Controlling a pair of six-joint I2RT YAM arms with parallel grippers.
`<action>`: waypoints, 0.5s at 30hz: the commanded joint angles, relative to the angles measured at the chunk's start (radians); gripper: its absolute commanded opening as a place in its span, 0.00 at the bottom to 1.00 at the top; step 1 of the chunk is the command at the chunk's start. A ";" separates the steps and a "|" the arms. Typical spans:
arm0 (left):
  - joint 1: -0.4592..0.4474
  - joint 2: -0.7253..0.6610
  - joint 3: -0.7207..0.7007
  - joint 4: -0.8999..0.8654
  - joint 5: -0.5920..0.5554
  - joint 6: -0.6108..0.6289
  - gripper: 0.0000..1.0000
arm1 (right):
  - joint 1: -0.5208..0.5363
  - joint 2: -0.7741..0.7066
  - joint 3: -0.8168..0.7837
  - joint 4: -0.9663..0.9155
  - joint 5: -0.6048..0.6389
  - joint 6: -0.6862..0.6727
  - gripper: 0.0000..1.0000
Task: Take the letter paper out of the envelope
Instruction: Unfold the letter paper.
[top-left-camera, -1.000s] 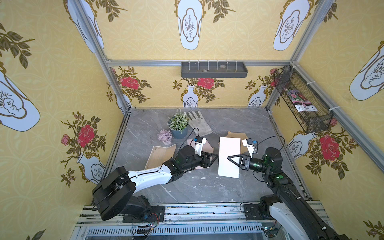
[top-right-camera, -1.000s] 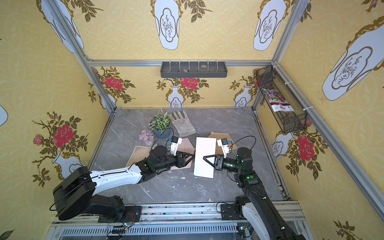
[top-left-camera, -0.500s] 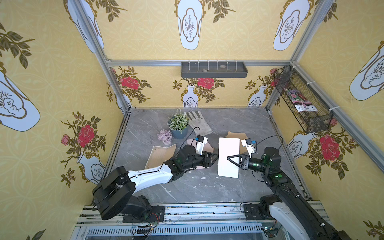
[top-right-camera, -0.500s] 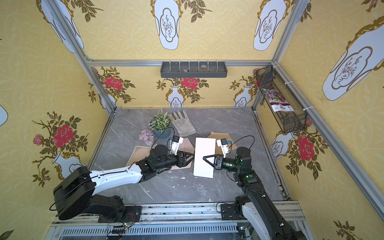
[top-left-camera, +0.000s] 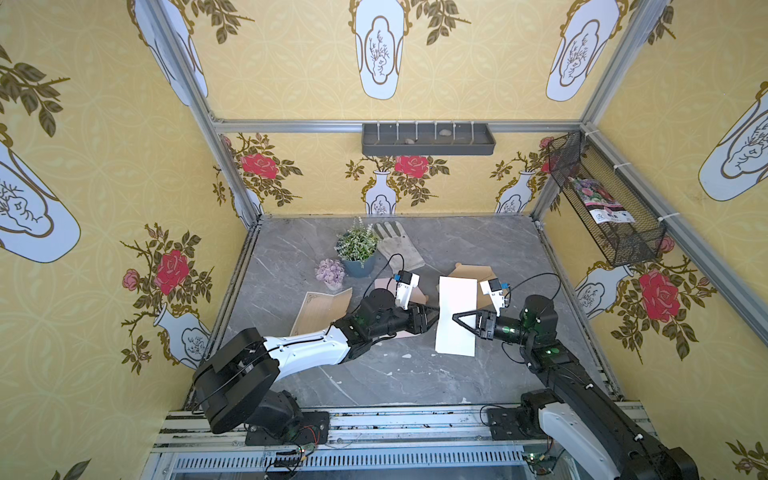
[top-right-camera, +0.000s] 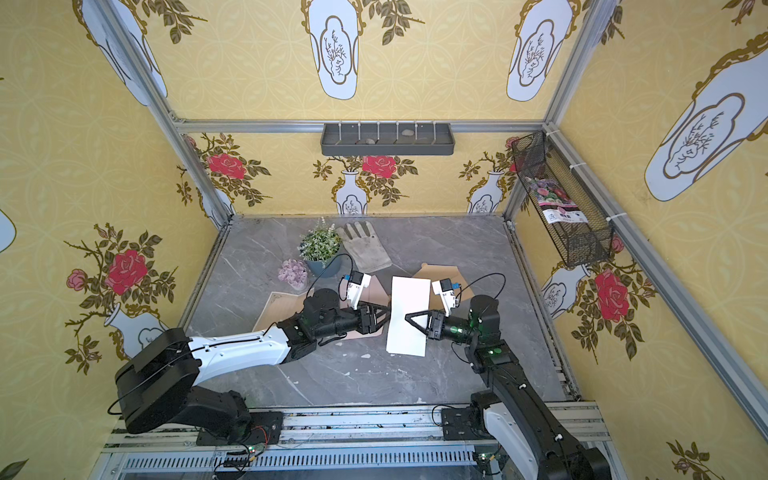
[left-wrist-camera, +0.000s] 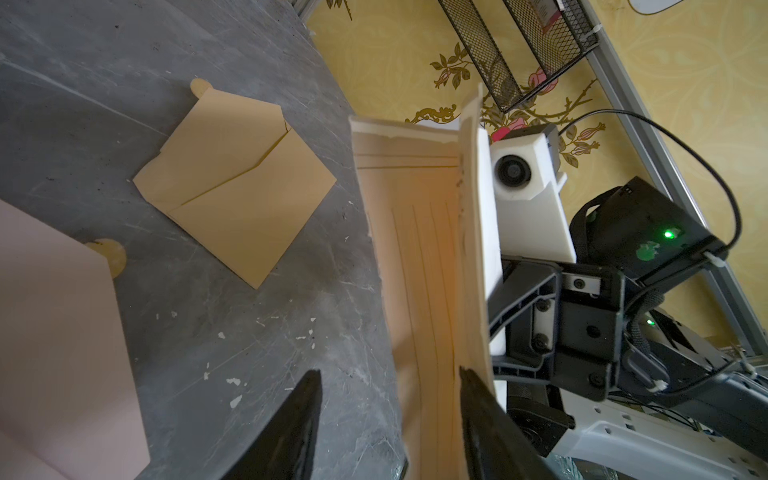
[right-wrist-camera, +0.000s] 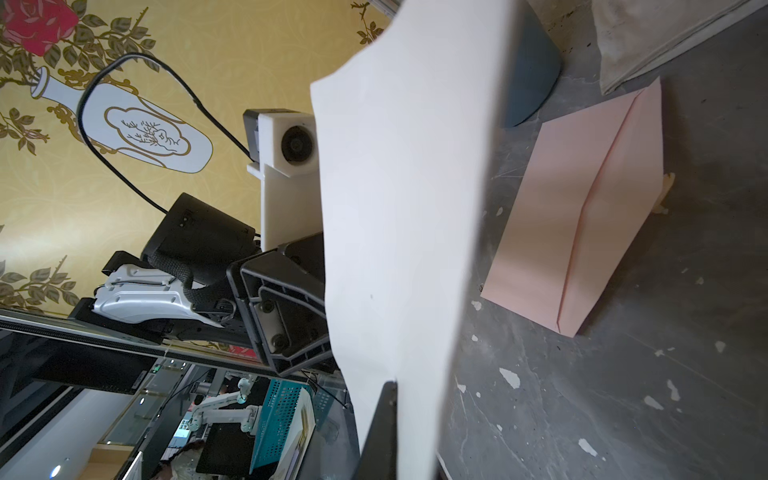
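Paper (top-left-camera: 457, 291) is out in the air, pinched near the middle of one long edge by the right tool (top-left-camera: 454, 316), which is clenched on it. The sheet stands nearly on edge above the worktop (top-left-camera: 415, 374), and no envelope is around it in both top views. In the left wrist view its near face looks tan with printed writing lines. I cannot tell if this is a second layer or only shade.

The left tool (top-left-camera: 434, 312) is released, with nothing in it. Its fingers (left-wrist-camera: 482, 428) stand apart, one on each side of the free long edge of the paper, directly across from the right tool.

I judge that the pulling-out step is nearly finished and that a hand-over or a two-sided hold is being prepared. The next move calls for the left tool to close gently on that edge, or for the right tool to lay the sheet flat. The sheet is thin and will bend, so a fast closing could crease it or push it aside.

A tan envelope (left-wrist-camera: 232, 187) lies flat on the worktop beyond the paper. A pink envelope (right-wrist-camera: 582, 208) lies just under and beside the left tool. A tan card (top-left-camera: 320, 309) lies behind the left tool, along its arm. Farther from both tools are a plant (top-left-camera: 357, 245), a glove (top-left-camera: 399, 245) and a purple flower (top-left-camera: 330, 271). None of them stands between the tools. Only the pink envelope is close enough to be brushed if the left tool goes lower.
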 joint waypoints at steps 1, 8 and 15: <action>-0.003 0.024 0.004 0.072 0.029 -0.015 0.55 | 0.008 0.002 -0.003 0.120 -0.024 0.038 0.00; -0.002 0.031 -0.011 0.116 0.032 -0.037 0.55 | 0.010 -0.023 -0.001 0.121 -0.024 0.049 0.00; -0.004 0.052 -0.001 0.170 0.064 -0.066 0.48 | 0.034 0.024 -0.036 0.217 -0.020 0.087 0.02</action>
